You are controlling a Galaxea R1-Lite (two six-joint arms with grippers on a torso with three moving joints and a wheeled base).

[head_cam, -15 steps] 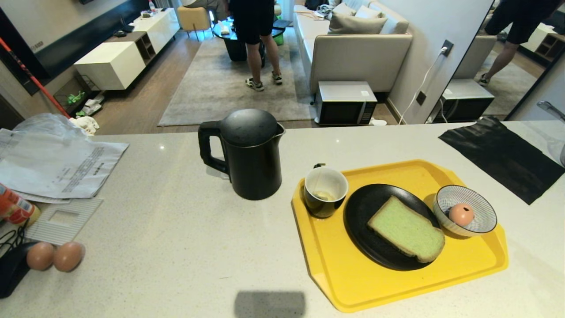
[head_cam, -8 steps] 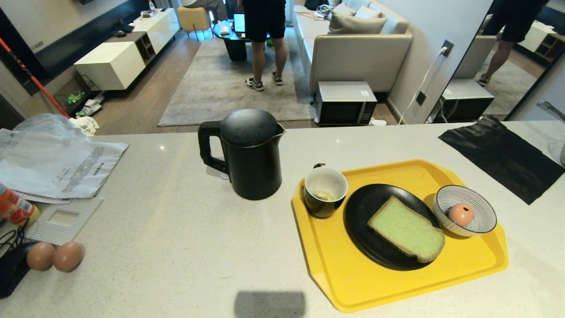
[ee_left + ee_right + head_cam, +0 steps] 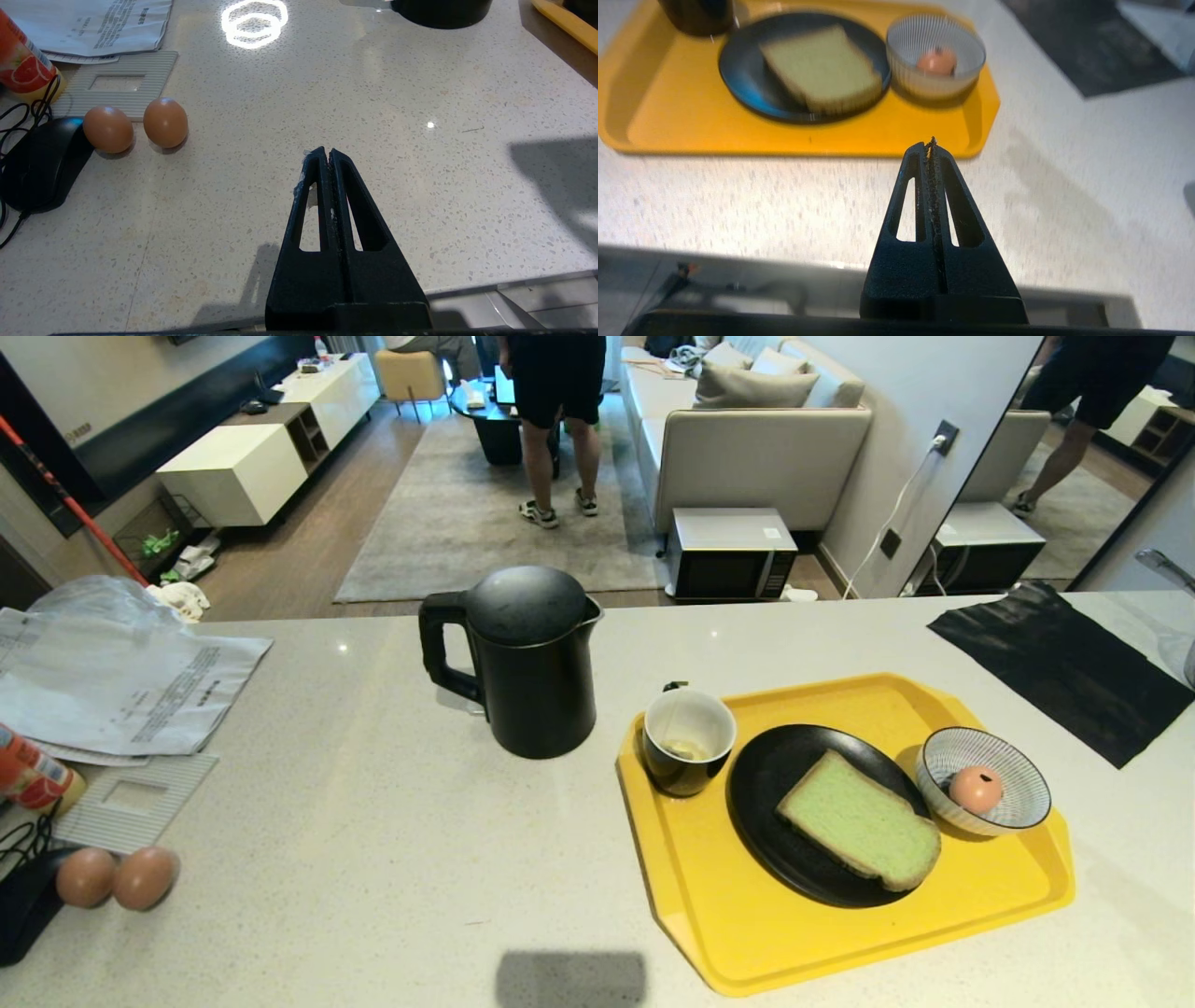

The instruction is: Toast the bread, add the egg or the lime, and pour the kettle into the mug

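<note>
Over on the left, two brown eggs [image 3: 117, 876] lie by a black mouse [image 3: 39, 163], and the left gripper [image 3: 325, 153] hangs above bare counter, pinched together, empty. The kettle [image 3: 527, 663] stands mid-counter. On the yellow tray [image 3: 747, 933]: mug [image 3: 688, 739], bread [image 3: 859, 821] on a black plate [image 3: 766, 784], egg [image 3: 976, 789] in a striped bowl [image 3: 1022, 803]. The right gripper [image 3: 931, 145] hovers before the tray, clamped together, empty.
</note>
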